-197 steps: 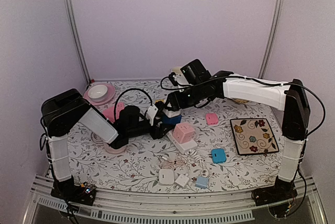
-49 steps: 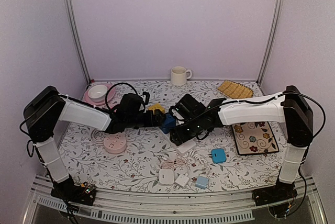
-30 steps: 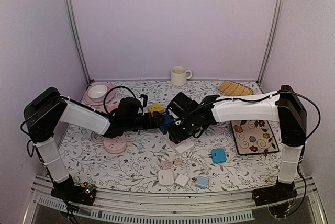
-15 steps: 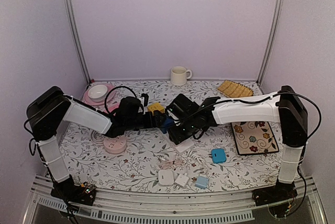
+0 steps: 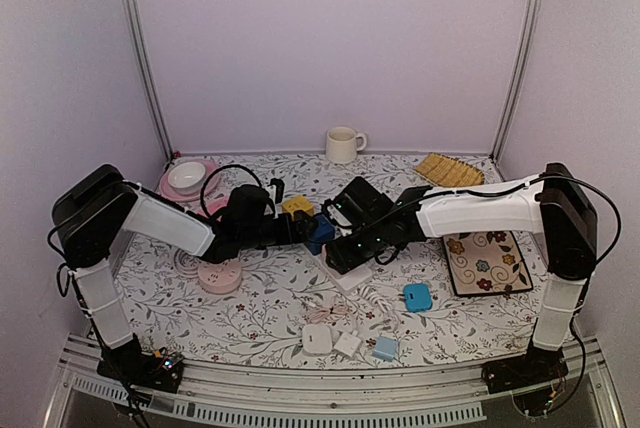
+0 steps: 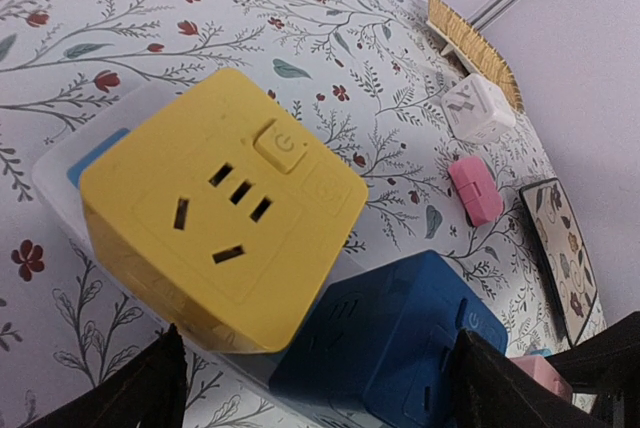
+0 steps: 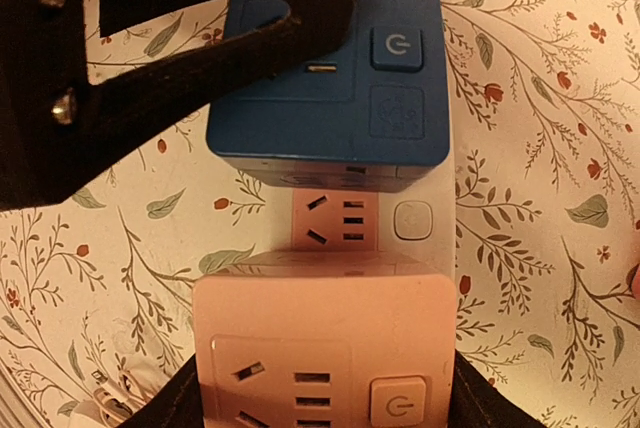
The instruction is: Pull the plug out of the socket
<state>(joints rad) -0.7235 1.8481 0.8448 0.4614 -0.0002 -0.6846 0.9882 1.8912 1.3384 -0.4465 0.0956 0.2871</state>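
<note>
A white power strip (image 5: 347, 278) lies mid-table with a yellow cube plug (image 5: 297, 207) and a blue cube plug (image 5: 322, 231) on it, and a pink cube plug (image 7: 325, 338) held just above it. An empty pink socket face (image 7: 335, 218) shows between the blue and pink cubes. My right gripper (image 7: 325, 403) is shut on the pink cube, one finger (image 7: 170, 403) on each side. It hides that cube in the top view (image 5: 345, 248). My left gripper (image 6: 320, 383) is at the blue cube (image 6: 400, 338), its fingers (image 6: 165, 378) spread wide, one over the cube and the other clear of it.
A mug (image 5: 343, 144) and a wicker coaster (image 5: 449, 169) stand at the back. A pink plate with a bowl (image 5: 188, 179) is back left. A round pink socket (image 5: 220, 275) is left. A floral tile (image 5: 487, 259), a cyan adapter (image 5: 417, 297) and small chargers (image 5: 345, 340) are near.
The right wrist has shifted sideways and down over the strip's near end. The left arm has shifted sideways and opened its gripper by the blue cube.
</note>
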